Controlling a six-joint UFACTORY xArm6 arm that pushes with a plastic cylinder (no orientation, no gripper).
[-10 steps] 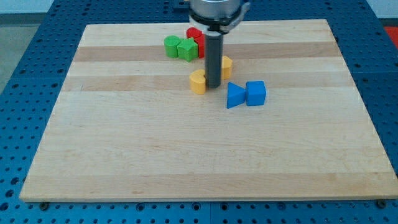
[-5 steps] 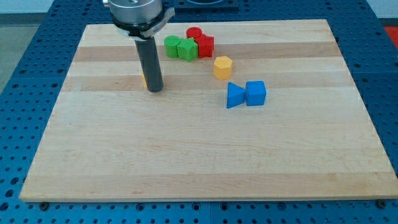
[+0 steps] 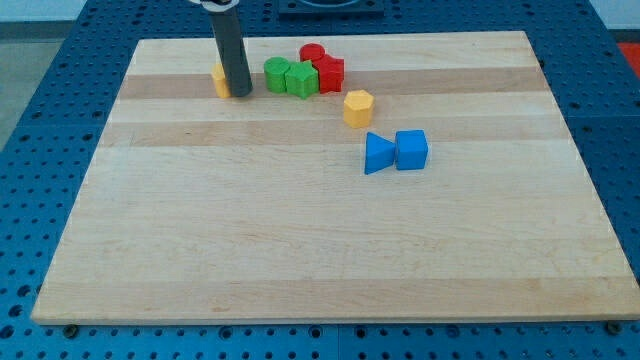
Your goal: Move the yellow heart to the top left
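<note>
The yellow heart (image 3: 219, 79) lies on the wooden board (image 3: 320, 230) in its upper part, left of centre, mostly hidden behind my rod. My tip (image 3: 240, 93) rests on the board touching the heart's right side. The heart is just left of the other blocks' cluster and some way right of the board's top left corner.
Two green blocks (image 3: 290, 76) and two red blocks (image 3: 323, 66) cluster just right of my tip. A yellow hexagon block (image 3: 358, 107) lies below them. A blue triangle (image 3: 378, 153) and a blue cube (image 3: 411, 149) sit side by side near the centre right.
My tip has swept from the board's centre to the left and then toward the top, pushing the yellow heart ahead of it up and left. The other blocks stayed put.
</note>
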